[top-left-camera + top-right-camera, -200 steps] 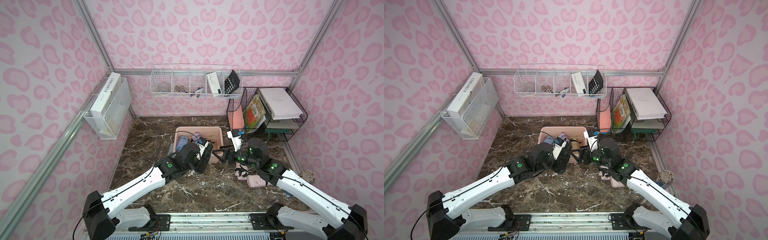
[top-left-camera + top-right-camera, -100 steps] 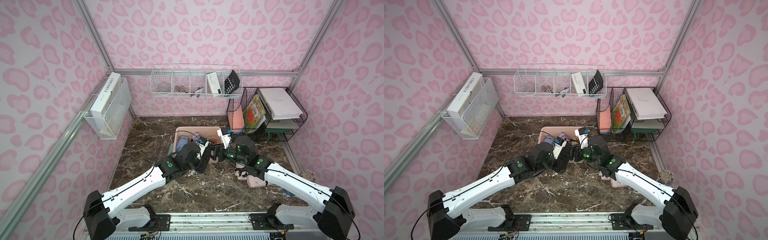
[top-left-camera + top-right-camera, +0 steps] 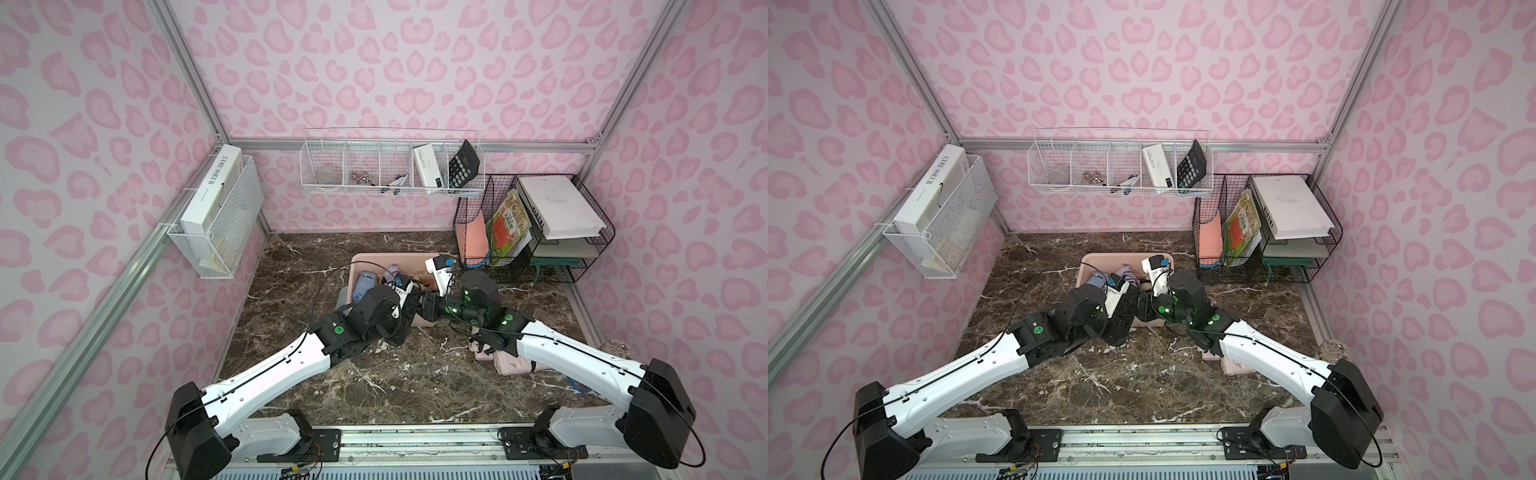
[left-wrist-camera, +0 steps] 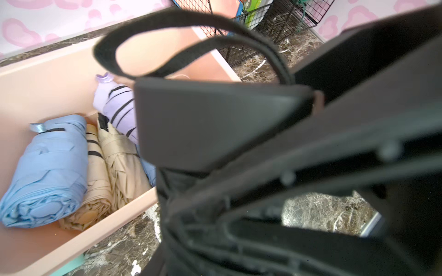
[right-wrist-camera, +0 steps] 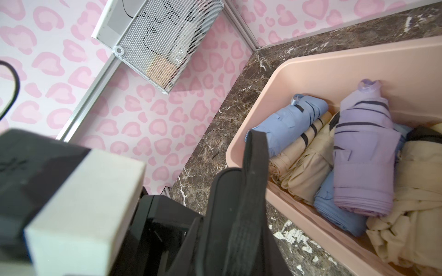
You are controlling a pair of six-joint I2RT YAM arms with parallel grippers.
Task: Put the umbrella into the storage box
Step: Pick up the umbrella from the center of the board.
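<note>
L hand (image 3: 415, 306) prob. holds black umbrella (image 5: 241, 222) by box (image 3: 390, 259).

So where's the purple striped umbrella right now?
In the right wrist view the purple striped umbrella lies inside the storage box, on top of a blue umbrella with a beige one alongside; the box sits mid-table, left of the black wire rack.

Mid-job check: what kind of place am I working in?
Probably a staged test booth dressed as a home-office corner: pink patterned walls on metal rails, a wall basket holding a calculator, a file rack of papers.
</note>
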